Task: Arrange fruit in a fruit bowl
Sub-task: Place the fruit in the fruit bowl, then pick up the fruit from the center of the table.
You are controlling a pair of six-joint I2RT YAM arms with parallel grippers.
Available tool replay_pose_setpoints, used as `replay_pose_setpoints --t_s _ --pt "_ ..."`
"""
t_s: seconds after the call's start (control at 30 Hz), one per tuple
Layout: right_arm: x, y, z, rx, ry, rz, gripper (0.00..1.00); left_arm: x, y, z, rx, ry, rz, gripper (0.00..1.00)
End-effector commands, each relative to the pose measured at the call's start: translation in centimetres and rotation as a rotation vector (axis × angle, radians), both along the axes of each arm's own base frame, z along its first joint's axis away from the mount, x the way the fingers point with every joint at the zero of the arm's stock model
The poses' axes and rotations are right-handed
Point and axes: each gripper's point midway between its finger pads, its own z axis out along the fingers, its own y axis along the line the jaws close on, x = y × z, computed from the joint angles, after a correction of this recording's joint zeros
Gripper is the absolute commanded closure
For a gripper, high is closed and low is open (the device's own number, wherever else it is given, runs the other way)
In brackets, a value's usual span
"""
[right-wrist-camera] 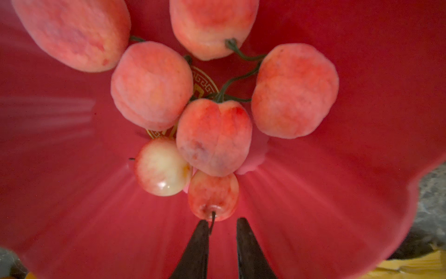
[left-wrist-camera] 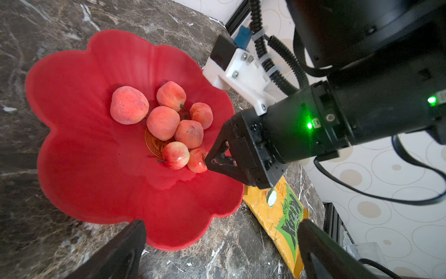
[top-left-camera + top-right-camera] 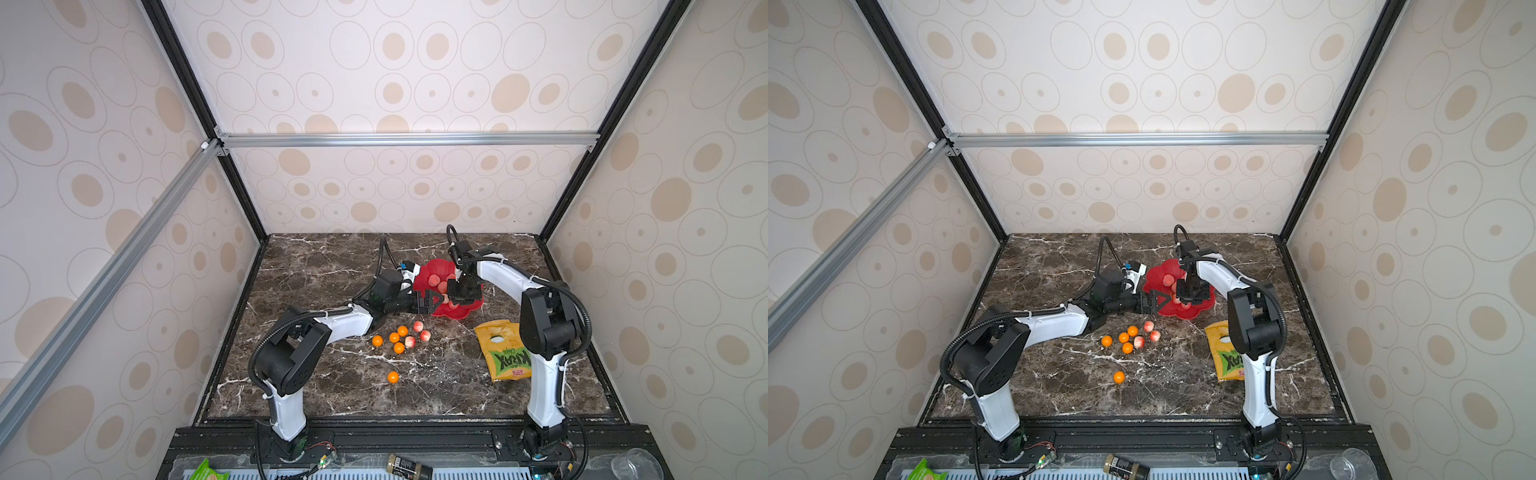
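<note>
Glossy red scalloped fruit bowl (image 2: pixel 96 169) holds seven pink-red fruit (image 2: pixel 163 123)

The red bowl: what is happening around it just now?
The right gripper, jaws slightly apart, sits low in the fruit bowl, its tips at a small pink fruit, one of seven there. The left gripper hovers wide open and empty at the bowl's rim. Five orange fruits and three pink ones lie on the table.
</note>
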Motion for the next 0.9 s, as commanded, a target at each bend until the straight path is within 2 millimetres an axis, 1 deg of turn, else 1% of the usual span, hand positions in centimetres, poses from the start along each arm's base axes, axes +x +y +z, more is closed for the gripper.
replay_pose_setpoints --t_s 0.0,0.03,0.2,0.3,0.4,0.57,0.67,0.8,0.87 --pt "-0.4 -0.5 2.4 0.005 -0.046 -0.001 0.71 -0.6 -0.5 2.2 -0.013 -0.051 -0.026 0.01" --pt "-0.5 -0.5 2.8 0.008 -0.056 -0.002 0.7 -0.3 -0.2 2.4 -0.004 -0.061 -0.002 0.01" --pt "-1.4 -0.8 4.3 0.023 -0.093 -0.013 0.69 -0.9 0.7 3.7 -0.011 -0.08 0.022 0.01" --pt "-2.6 -0.4 5.2 0.04 -0.113 -0.005 0.69 -1.8 1.9 4.2 -0.009 -0.091 0.043 0.01" --pt "-4.4 0.4 5.9 0.037 -0.127 0.026 0.69 -3.0 3.6 4.0 0.009 -0.095 0.072 0.01" --pt "-7.4 2.1 6.6 0.037 -0.142 0.082 0.69 -5.4 6.7 3.3 0.037 -0.086 0.125 0.01" --pt "-8.9 3.2 6.9 0.046 -0.15 0.101 0.69 -6.6 8.5 3.0 0.047 -0.083 0.162 0.01" --pt "-10.5 5.7 7.1 0.062 -0.153 0.131 0.69 -7.9 10.6 2.8 0.031 -0.066 0.203 0.01" --pt "-11.4 7.4 7.0 0.083 -0.155 0.142 0.68 -8.5 11.6 2.5 0.019 -0.052 0.22 0.01"
